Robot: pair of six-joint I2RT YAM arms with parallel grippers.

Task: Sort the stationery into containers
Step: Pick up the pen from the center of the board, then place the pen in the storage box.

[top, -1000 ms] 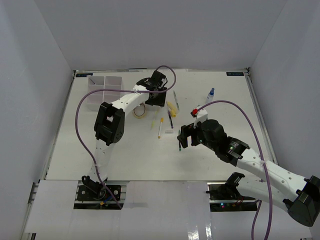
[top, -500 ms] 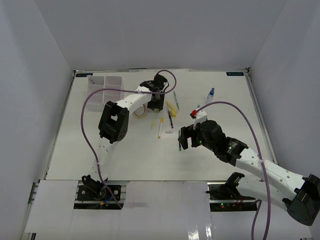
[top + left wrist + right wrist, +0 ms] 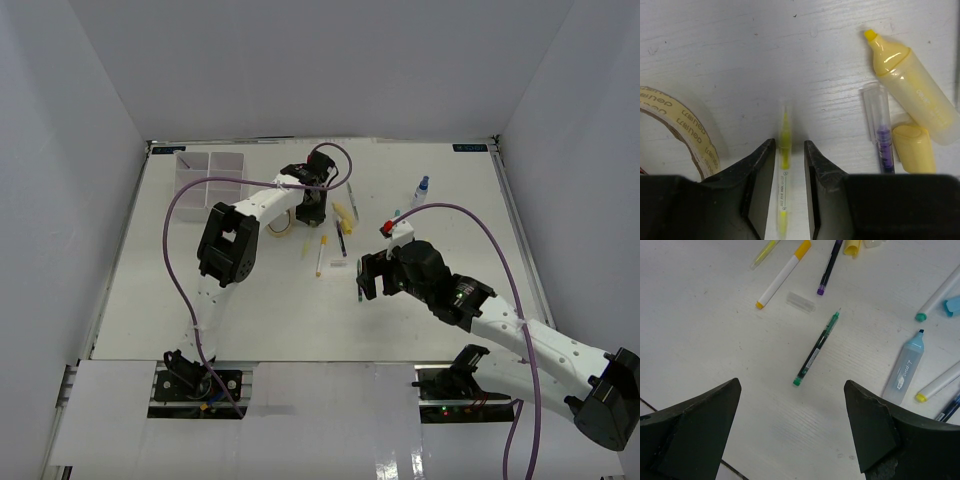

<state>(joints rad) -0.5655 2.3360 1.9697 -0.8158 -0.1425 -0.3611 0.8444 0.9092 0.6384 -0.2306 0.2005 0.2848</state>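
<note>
Jaws straddle a thin, translucent, yellow-cored pen [image 3: 784, 150].

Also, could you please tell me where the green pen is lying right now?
In the right wrist view the green pen lies just ahead of the open right gripper, below the clear cap and left of the light blue highlighter.

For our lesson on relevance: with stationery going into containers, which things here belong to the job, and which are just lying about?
Job: thin yellow pen, tape ring, yellow highlighter, green pen, light blue highlighter, organizer tray.
Lying about: small blue bottle.
</note>
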